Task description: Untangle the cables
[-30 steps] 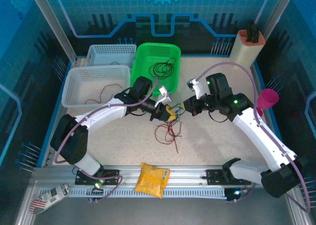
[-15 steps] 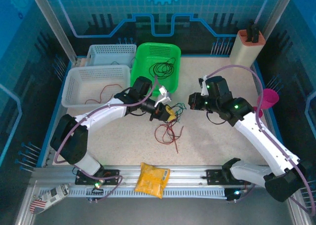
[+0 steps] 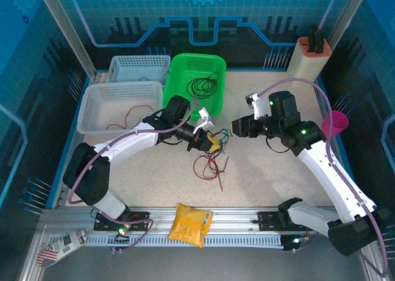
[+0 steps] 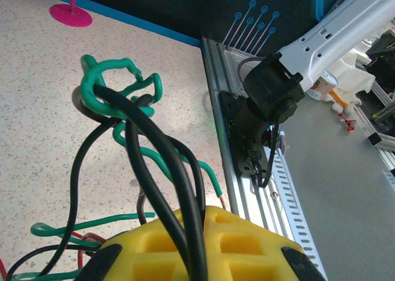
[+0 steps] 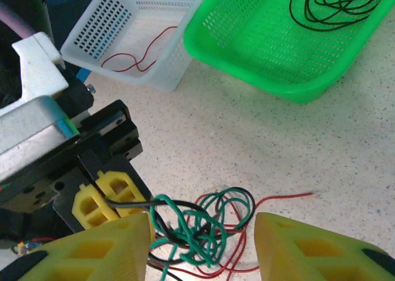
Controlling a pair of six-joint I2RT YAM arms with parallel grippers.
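Observation:
The cables form a knot of green, black and red wires [image 3: 217,141] held up above the table between both arms, with loose red strands [image 3: 210,165] trailing toward me. My left gripper [image 3: 207,139] is shut on black strands of the knot; in the left wrist view the black wires [image 4: 154,170] run down between its yellow fingers [image 4: 247,244], and a green loop [image 4: 117,83] hangs beyond. My right gripper [image 3: 237,128] is open. Its two yellow fingertips [image 5: 99,250] straddle the tangle [image 5: 203,225] from above without touching it.
A green basket [image 3: 196,57] at the back holds a coiled black cable [image 5: 336,3]. A white basket [image 3: 92,89] left of it holds a red cable [image 5: 142,52]. A yellow packet [image 3: 190,224] lies near the front rail, a pink cup [image 3: 333,123] far right.
My right gripper has let go and opened, drawing back slightly to the right of the knot. The left arm has kept its grip and place.

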